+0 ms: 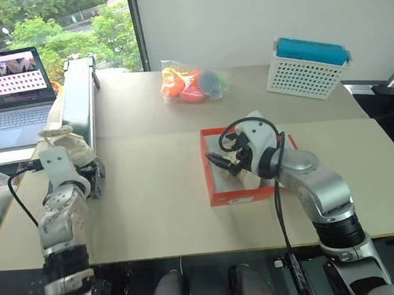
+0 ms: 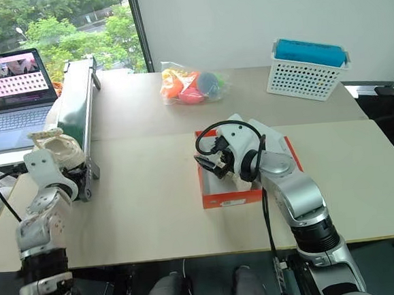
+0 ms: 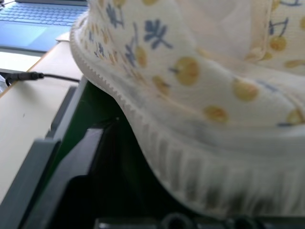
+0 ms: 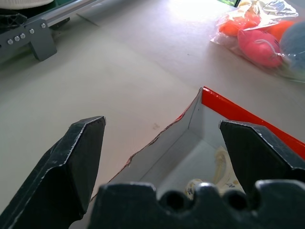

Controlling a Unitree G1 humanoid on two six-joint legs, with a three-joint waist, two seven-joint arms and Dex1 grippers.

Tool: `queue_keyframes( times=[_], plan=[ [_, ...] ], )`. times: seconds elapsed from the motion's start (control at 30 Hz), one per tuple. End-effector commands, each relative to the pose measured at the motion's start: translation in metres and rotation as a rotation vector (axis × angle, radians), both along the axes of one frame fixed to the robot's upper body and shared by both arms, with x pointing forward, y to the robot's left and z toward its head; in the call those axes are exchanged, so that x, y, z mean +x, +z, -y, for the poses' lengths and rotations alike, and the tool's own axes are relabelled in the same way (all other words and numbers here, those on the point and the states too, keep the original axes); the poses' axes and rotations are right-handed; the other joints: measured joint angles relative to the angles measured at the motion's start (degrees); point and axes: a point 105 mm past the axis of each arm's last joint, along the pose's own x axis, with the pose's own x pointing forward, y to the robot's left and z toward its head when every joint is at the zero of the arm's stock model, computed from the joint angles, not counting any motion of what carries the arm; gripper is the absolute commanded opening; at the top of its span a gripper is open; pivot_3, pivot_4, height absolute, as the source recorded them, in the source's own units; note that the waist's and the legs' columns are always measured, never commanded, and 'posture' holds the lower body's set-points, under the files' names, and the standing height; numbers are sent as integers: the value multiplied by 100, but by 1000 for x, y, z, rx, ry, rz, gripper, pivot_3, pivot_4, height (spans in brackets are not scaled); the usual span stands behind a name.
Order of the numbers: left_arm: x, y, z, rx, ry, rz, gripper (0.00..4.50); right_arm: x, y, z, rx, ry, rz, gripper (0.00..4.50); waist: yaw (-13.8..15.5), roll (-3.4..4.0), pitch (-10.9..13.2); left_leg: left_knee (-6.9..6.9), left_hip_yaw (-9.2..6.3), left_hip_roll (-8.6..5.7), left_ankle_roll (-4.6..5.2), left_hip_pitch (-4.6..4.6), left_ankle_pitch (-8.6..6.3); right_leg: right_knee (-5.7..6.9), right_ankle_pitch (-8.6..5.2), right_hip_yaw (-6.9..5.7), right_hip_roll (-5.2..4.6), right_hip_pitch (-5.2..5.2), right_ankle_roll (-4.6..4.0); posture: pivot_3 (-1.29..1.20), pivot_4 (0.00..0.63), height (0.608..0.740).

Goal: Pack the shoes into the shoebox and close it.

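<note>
The shoebox [image 2: 247, 197] stands open in the middle of the table [image 1: 154, 212], its lid not yet on. The right gripper [image 4: 162, 143] hangs over its left side with fingers spread wide and nothing between them. In the right wrist view something pale lies on the white floor of the box (possibly one shoe, too little shown to confirm).

The other shoe [image 1: 66, 145], cream with a small yellow and blue print, sits at the near end of the conveyor [image 1: 79, 102] at the table's left edge, well apart from the box. The left gripper [image 1: 55, 162] is right against it; its fingers are spread.

Remaining, by my judgement: carry that shoe over, then close the box.

A bag of colourful balls [image 1: 192, 83] and a white basket [image 1: 305, 76] stand at the far side, and a laptop [image 1: 12, 100] lies beyond the conveyor. Nothing lies between shoe and box.
</note>
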Motion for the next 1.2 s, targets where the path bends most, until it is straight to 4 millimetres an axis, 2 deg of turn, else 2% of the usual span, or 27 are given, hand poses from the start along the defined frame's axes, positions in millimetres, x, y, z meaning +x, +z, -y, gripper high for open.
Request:
queue_keyframes(
  times=[0.03, 0.17, 0.33, 0.43, 0.7, 0.8, 0.97, 1.03, 1.2],
  plan=[
    [-24, 34, 5, 44, 106, 56, 4463, 2, 14, 2, 11, 0, 40, 4500, 5, -1, 0, 0, 0, 0, 0, 0, 0, 0, 0, 1, 0, 0, 0, 0, 150, 699],
    [-37, 47, 28, 87, 110, 56, 4463, 3, 13, 0, 11, 14, 30, 4500, 29, -2, -1, 1, -5, -2, 0, 0, 0, -1, 0, -1, 1, 4, 0, 0, 150, 699],
    [-45, 40, 48, 52, 95, 12, 4463, 3, 12, -4, 10, 32, 24, 4500, 34, -3, -1, 1, -3, -4, 2, 0, -1, -1, 0, 1, 1, 4, 0, 0, 150, 699],
    [-49, 25, 43, 18, 122, -38, 4463, 3, 11, -6, 10, 40, 22, 4500, 29, -3, -1, 1, -4, -2, 1, 0, 0, -1, 0, 1, 6, 4, -1, 0, 150, 699],
    [-47, 23, 34, 35, 137, -44, 4463, 2, 10, -7, 18, 42, 13, 4500, 19, -3, -1, 2, -5, -2, 2, 0, -1, 0, -1, 3, 8, 3, -2, 0, 150, 699],
    [-43, 36, 34, 99, 135, -5, 4463, 2, 8, -8, 17, 44, 8, 4500, 17, -3, -1, 1, -4, -2, 2, 0, -1, -1, -1, 3, 8, 2, -1, 0, 150, 699],
    [-45, 64, 28, 306, 187, 98, 4463, 2, 7, -8, 19, 44, 6, 4500, 17, -3, -1, 0, -4, -2, 2, 0, -1, -1, -1, 4, 8, 1, -2, 0, 150, 699],
    [-46, 68, 25, 370, 208, 105, 4463, 2, 7, -8, 20, 43, 5, 4500, 19, -3, -1, 0, -3, -2, 2, 0, -1, -1, 0, 5, 7, 2, -2, 0, 150, 699],
    [-45, 48, 18, 355, 214, 31, 4463, 2, 7, -8, 22, 39, 6, 4500, 25, -3, -1, -1, -4, -1, 2, 0, -1, -2, -1, 4, 7, 0, -2, 0, 150, 699]
  ],
)
